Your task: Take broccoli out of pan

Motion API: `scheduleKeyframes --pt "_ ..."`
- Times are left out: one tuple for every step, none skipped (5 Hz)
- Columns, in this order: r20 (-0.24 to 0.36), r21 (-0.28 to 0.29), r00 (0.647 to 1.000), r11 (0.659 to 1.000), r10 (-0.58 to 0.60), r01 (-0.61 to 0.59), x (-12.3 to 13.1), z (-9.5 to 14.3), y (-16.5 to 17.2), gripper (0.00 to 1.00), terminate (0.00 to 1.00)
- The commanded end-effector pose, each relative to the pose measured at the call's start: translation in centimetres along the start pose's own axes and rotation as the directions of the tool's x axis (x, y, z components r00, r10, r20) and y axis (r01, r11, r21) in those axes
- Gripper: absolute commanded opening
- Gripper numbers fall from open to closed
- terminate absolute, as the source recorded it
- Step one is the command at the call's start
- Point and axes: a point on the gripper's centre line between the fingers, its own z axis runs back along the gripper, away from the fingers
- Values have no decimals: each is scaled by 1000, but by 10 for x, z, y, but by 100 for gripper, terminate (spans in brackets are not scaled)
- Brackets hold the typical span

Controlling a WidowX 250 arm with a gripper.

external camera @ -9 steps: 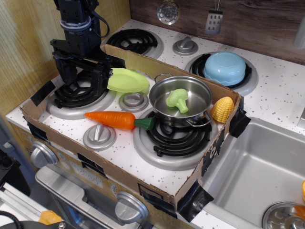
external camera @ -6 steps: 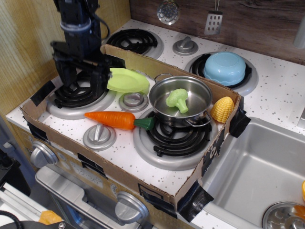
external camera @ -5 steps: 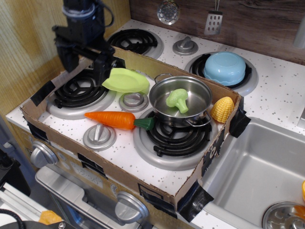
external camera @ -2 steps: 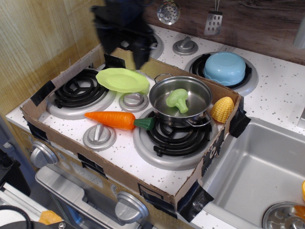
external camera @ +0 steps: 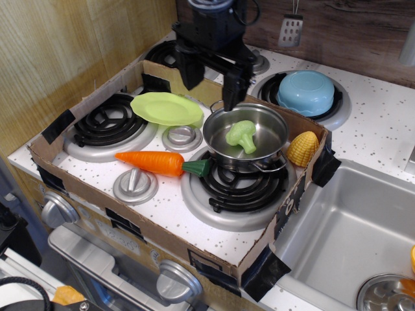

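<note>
The light-green broccoli (external camera: 241,135) lies inside the shiny steel pan (external camera: 220,126), which stands on the front right burner inside a cardboard tray. My black gripper (external camera: 211,81) hangs above the tray's back wall, just behind and left of the pan. Its two fingers (external camera: 233,87) are spread apart and hold nothing. It is apart from the pan and the broccoli.
A lime-green plate (external camera: 166,108) lies left of the pan. An orange carrot (external camera: 155,162) lies in front, a yellow corn (external camera: 302,149) to the right. The cardboard tray (external camera: 155,233) walls the stove. A pale blue bowl (external camera: 306,92) sits on the back right burner. A sink (external camera: 343,240) is at the right.
My gripper rose from the front left burner beside the plate and moved right and back. It now hangs behind the pan, still open. The plate, pan and broccoli stayed put.
</note>
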Motion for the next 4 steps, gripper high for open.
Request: scheduleKeyframes --pt "13 -39 999 999 36 -36 2 -13 -13 100 0" --pt "-10 -74 998 996 58 -58 4 -23 -13 100 0" --pt "-3 -82 998 995 55 -55 4 -31 -16 100 0" --pt "7 -89 999 995 38 -37 7 -39 -15 100 0"
